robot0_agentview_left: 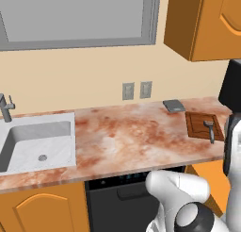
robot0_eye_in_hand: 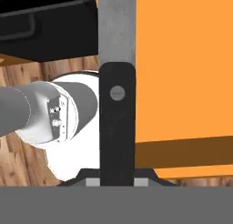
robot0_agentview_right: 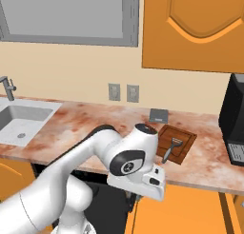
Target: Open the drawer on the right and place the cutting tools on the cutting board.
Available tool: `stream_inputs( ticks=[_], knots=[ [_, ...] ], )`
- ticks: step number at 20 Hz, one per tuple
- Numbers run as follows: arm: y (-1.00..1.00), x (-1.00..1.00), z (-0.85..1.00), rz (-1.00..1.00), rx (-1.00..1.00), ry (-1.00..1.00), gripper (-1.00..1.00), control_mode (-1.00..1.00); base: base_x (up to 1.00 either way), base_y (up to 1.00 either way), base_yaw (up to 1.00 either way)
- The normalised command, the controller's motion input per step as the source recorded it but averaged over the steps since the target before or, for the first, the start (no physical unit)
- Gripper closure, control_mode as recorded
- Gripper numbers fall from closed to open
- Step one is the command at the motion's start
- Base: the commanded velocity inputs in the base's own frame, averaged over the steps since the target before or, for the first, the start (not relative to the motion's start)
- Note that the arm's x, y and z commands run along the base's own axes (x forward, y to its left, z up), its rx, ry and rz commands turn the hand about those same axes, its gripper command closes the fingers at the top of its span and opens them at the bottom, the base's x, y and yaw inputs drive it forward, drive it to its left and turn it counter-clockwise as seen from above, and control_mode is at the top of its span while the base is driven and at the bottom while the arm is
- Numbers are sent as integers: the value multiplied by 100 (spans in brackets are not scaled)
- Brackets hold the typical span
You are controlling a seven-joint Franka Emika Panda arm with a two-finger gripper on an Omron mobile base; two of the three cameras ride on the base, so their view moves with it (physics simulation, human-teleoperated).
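**Gripping the knife, peeler already on the board**

Holding a thin knife (robot0_eye_in_hand: 117, 82) by its dark handle, the gripper (robot0_eye_in_hand: 117, 182) is closed on it; in the hand view the grey blade runs straight up from the handle, away from the fingers. Grip sits low on the handle, so the blade points clear of the hand, good for laying it flat later.

To the right of the blade is the orange inside of the drawer (robot0_eye_in_hand: 182, 73), pulled open, with its brown front edge near the bottom of that view. In the right base view the hand hangs below the counter edge, in front of the orange drawer area; fingertips hidden there.

The cutting board (robot0_agentview_left: 197, 125) lies on the counter (robot0_agentview_left: 127, 136) at its right end. One tool, the peeler (robot0_agentview_left: 210, 129), is already on the board, T-head toward the wall, handle reaching the front edge. Judging from this, half of the placing is done; knife is what's left.

Around: grey square pad (robot0_agentview_left: 173, 105) just behind the board, black appliance (robot0_agentview_right: 234, 119) to the right of it, sink (robot0_agentview_left: 37, 141) far left, dishwasher front (robot0_agentview_left: 117, 193) under the counter.

In the way: the counter lip is between the hand and the board, so the knife has to come out and up first. The peeler takes up the board's middle part; the sides are free.
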Motion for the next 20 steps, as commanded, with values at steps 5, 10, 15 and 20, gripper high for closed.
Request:
stream_inputs(
  ticks=[5, 10, 15, 20],
  knots=[
    [55, 92, 40, -7, 0, -1, 100, -100, 0, 0, 0],
    [33, 100, 20, -12, 0, 0, 100, -100, 0, 0, 0],
    [4, 100, 0, -16, 0, 0, 100, -100, 0, 0, 0],
    [-3, 76, -21, -18, 0, -1, 100, -100, 0, 0, 0]
  ],
)
